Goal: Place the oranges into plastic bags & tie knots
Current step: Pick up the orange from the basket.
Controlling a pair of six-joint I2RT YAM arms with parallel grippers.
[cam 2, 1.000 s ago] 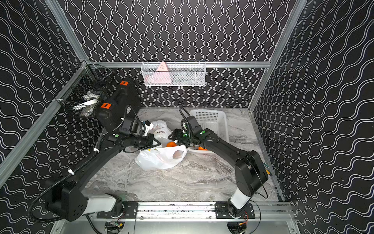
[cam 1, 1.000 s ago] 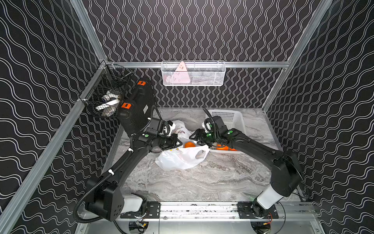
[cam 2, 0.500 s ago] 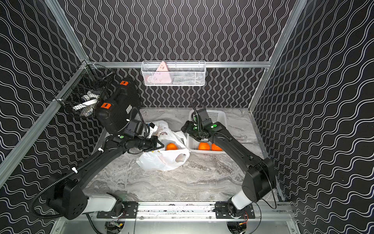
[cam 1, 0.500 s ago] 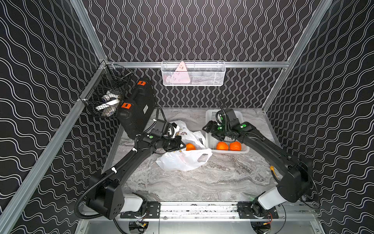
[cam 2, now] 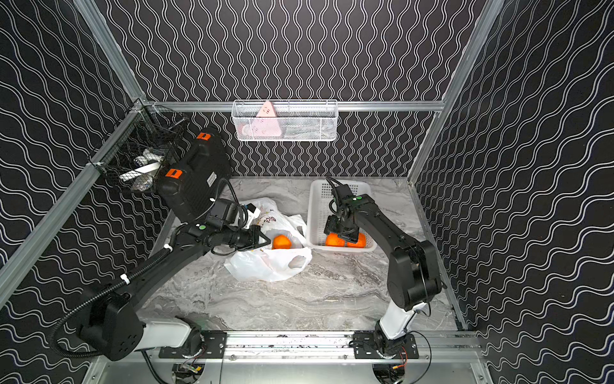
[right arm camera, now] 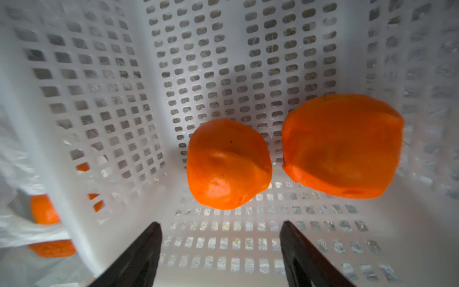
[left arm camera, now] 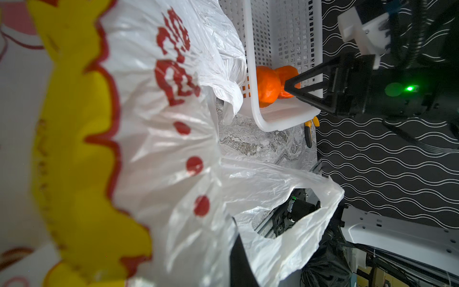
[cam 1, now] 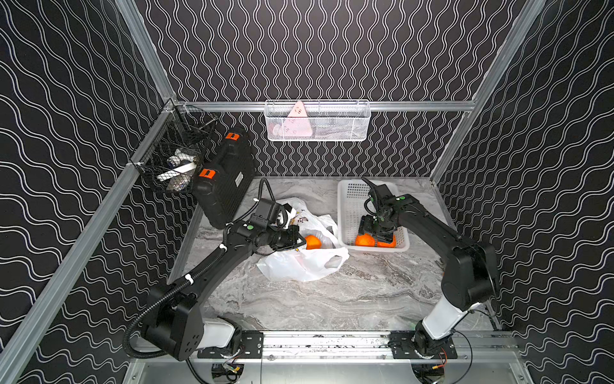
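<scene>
White plastic bag [cam 1: 300, 267] crumpled on the marble tabletop [cam 1: 332, 306] between the two arms, just beside the white perforated basket [cam 1: 349, 202]. Long axis of the bag roughly from the back wall toward the front rail: printed panel, with red lettering and a yellow, red-edged cartoon, at the far end; plain panel at the near end, its open handle loop [cam 1: 332, 262] lying flat and pointing toward the right arm's side. Mouth gaping upward between the two panels, with the bagged orange [cam 1: 313, 242] in it, seen in both top views. Left gripper [cam 1: 298, 242] slanting down and pointing toward the basket, jaws together on the bag's film at the mouth edge on the left arm's side, film there drawn into radiating creases in the left wrist view. Basket likewise with its long axis back to front; first basket orange [cam 1: 364, 240] and second basket orange [cam 1: 388, 243] side by side at its near end, just beside each other, the first on the bag's side. Both fruits nearly round, without a marked long axis; creased top of the first turned upward in the right wrist view. Right gripper [cam 1: 378, 236] pointing down into the basket's near end, above those two fruits; fingers [right arm camera: 139, 256] spread apart, nothing between them, clear of both. Through the basket wall in the right wrist view, orange colour amid bag film in two patches; one fruit or two, not to be told. Black case [cam 1: 226, 186] leaning upright at the left wall.
</scene>
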